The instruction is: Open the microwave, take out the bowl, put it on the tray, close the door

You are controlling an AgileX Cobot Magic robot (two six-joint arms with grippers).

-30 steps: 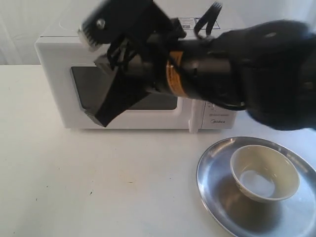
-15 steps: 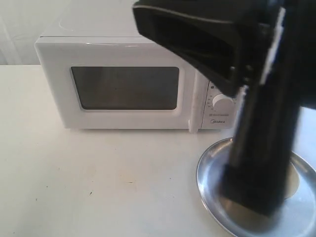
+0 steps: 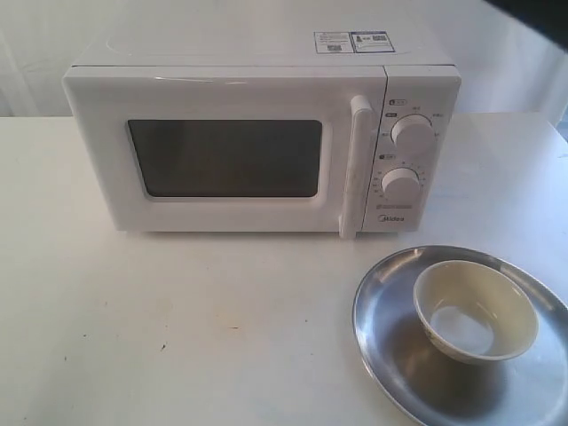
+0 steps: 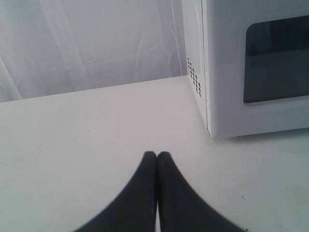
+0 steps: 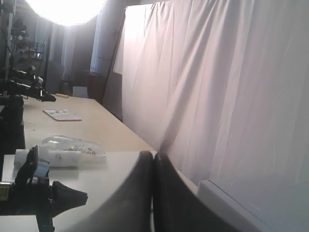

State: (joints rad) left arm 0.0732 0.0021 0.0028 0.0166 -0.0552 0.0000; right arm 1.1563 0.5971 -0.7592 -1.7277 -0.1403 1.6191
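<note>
Microwave [image 3: 257, 142] noted upright on the surface [image 3: 133, 311]. Door [image 3: 98, 151] seen flush with the case, handle [image 3: 355, 164] beside the control panel; no gap can be made out at the seam.

Bowl [image 3: 476, 311] found outside the microwave, in front of its knob side, seated upright inside the tray [image 3: 390, 346] and looking empty. Part of the tray is cut off by the frame edge.

Left end effector [image 4: 157, 155]: fingertips pressed together, nothing held, raised over the surface, well back from the microwave. Right end effector [image 5: 153, 155]: fingertips likewise together, empty, raised and pointed at a curtain [image 5: 217, 87]; its place relative to the microwave cannot be told.

Task judged essentially complete.

Risks, as judged:
- Door possibly pushed to but not latched; latch state is not shown, so it could swing out unnoticed.
- Left arm is well back from the microwave; a swing toward it could still strike the case and shift it.
- A low pass in front of the microwave by either arm could clip the bowl or skid the tray.
</note>
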